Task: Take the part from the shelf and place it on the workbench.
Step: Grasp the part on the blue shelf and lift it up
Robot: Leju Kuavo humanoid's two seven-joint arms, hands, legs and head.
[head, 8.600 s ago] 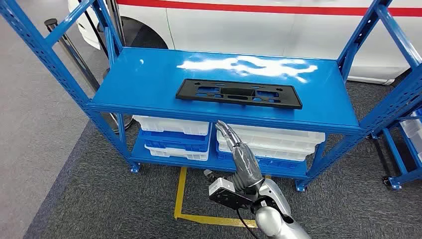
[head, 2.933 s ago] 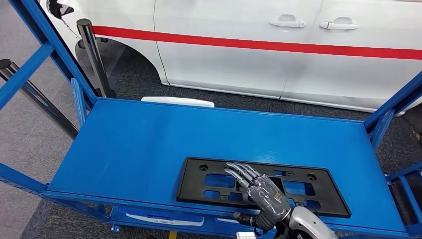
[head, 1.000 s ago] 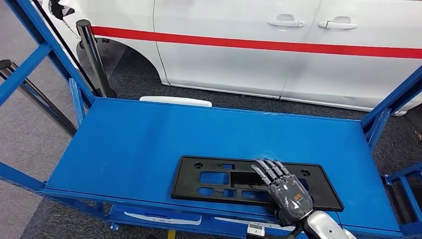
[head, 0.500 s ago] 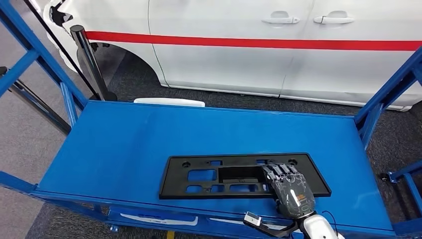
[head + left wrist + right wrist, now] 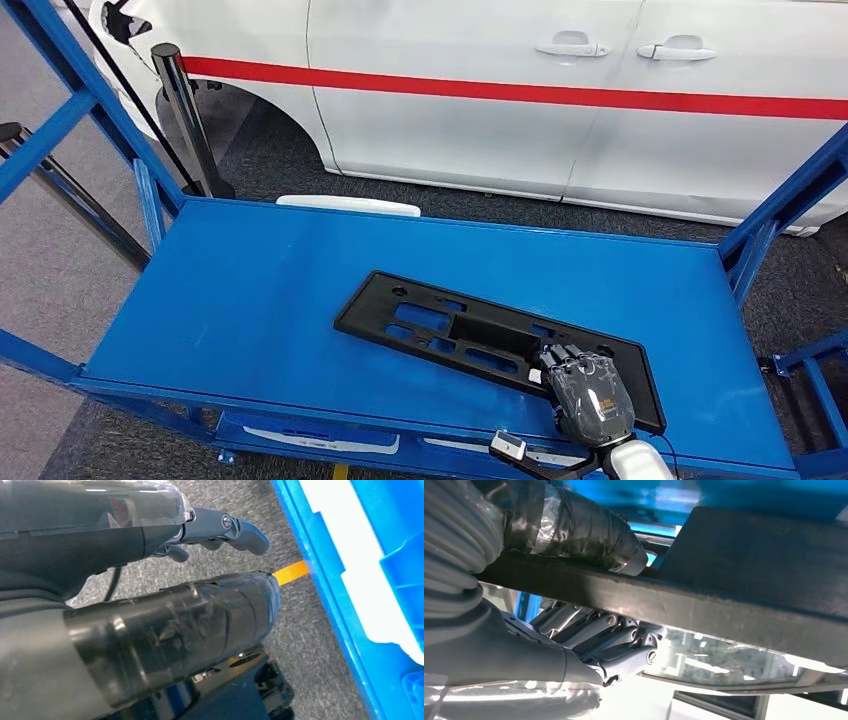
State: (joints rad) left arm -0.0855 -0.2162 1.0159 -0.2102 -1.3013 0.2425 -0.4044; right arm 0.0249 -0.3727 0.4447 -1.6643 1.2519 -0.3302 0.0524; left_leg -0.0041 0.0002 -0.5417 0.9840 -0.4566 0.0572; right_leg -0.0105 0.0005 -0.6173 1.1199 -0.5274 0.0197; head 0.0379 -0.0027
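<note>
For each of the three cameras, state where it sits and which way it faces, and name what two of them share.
Head view: high on the body, looking forward and down at the blue shelf, the black part and a white car; the right hand shows.
Left wrist view: behind the left hand, facing grey carpet and white bins.
Right wrist view: behind the right hand, gripping the part's edge.
Shared: head and right wrist views both show the part.

A blue metal shelf (image 5: 250, 290) with slotted uprights stands on grey carpet (image 5: 60, 260). On its glossy top deck lies a black license plate bracket (image 5: 470, 335), angled across the near right part of the deck.
</note>
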